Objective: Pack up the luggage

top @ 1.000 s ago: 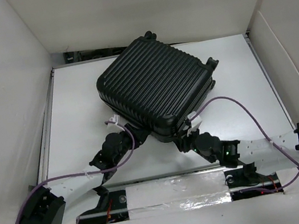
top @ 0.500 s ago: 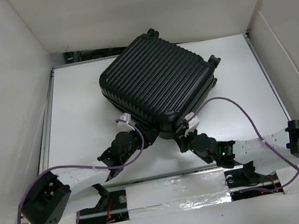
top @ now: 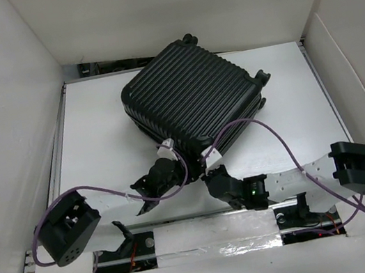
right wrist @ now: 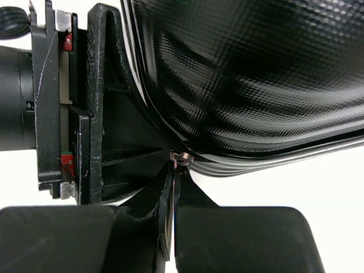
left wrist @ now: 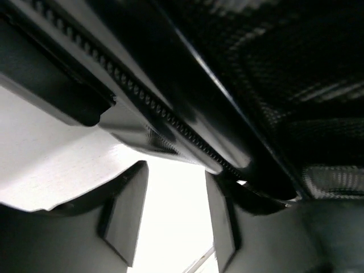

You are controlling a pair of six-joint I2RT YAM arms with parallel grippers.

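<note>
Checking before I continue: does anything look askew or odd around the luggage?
The luggage lies turned diagonal to the table edges, and the right arm's purple cable loops across its near corner. No damage shows.

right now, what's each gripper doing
left gripper: open, empty, beside the luggage
right gripper: shut on what looks like the small zipper pull

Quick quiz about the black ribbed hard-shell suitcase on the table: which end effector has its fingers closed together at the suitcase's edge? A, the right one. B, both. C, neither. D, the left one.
A: the right end effector has its fingers pressed together at a small coppery tab on the seam of the black ribbed hard-shell suitcase, while the left end effector has its fingers apart.
</note>
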